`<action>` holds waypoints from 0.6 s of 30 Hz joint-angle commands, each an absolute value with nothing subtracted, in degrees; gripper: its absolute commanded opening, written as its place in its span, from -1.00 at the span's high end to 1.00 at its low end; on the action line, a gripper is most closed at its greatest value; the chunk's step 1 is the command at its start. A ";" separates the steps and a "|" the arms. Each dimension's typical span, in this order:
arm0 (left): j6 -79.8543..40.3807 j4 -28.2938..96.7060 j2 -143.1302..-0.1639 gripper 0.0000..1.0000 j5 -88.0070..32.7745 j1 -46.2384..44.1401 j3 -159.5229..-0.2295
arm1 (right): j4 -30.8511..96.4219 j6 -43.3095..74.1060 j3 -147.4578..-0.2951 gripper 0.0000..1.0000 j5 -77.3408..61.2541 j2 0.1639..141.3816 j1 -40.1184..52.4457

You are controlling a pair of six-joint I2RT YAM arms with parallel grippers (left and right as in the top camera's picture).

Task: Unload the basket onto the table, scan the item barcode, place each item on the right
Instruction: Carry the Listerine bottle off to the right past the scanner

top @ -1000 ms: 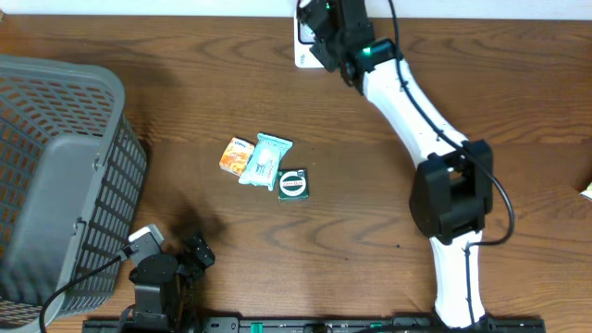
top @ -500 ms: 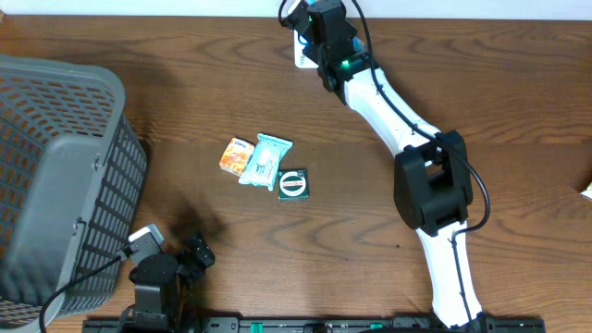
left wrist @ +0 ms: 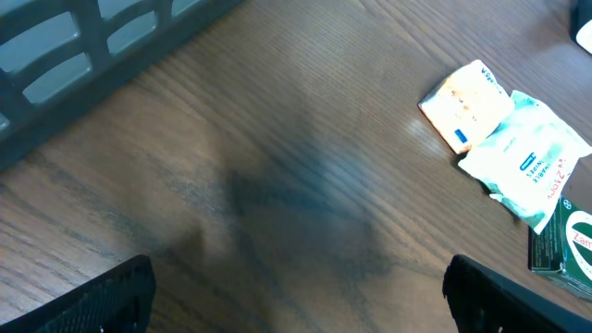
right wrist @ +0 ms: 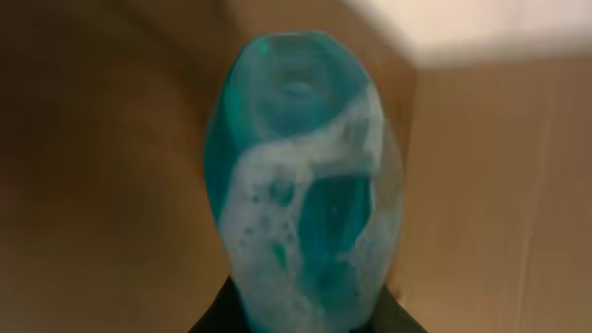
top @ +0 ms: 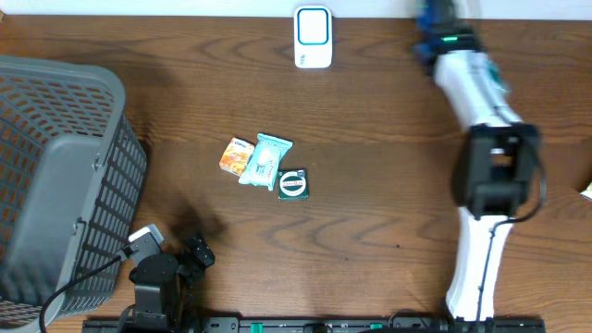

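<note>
Surface (top: 370, 185) and grey mesh basket (top: 55, 176) are unchanged from one second ago. The change is confined to the right arm (top: 481, 92). It was previously stretched over the white barcode scanner (top: 313, 37) at the far edge, and has since been swung away to the far right corner. The scanner is thereby left fully uncovered.

The left arm (top: 157, 277) has not been moved from the near edge beside the basket. Its jaws are spread wide, with nothing held between them.

The right jaws are closed on a teal and white soft packet (right wrist: 305, 176), gripped at one end. The packet is thus held well apart from the scanner, at the far right of the surface.

The orange packet (top: 237, 155), pale wipes pack (top: 264, 159) and green box (top: 293, 184) have been left untouched in a cluster mid-surface.

It is judged that the pass over the scanner is finished and the packet is being carried off. Whether the barcode was read cannot be told.
</note>
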State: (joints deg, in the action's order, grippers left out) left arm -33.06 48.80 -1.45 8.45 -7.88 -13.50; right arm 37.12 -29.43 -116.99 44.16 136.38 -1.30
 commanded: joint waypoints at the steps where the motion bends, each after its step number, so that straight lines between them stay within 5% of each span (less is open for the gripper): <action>1: -32.93 52.38 -1.37 -0.96 10.13 -7.68 -13.28 | 41.63 -20.82 -118.37 0.98 45.10 135.04 -8.78; 10: -32.91 52.38 -1.37 -0.96 10.11 -7.68 -13.28 | 50.89 -5.93 -118.37 0.98 26.39 135.04 -24.16; 18: -32.91 52.38 -1.37 -0.96 10.11 -7.68 -13.28 | 53.25 -2.55 -118.37 0.98 12.27 135.02 -24.64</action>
State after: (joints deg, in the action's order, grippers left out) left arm -33.06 48.80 -1.45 8.45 -7.88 -13.50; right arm 52.97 -6.26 -117.32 18.04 136.35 -25.74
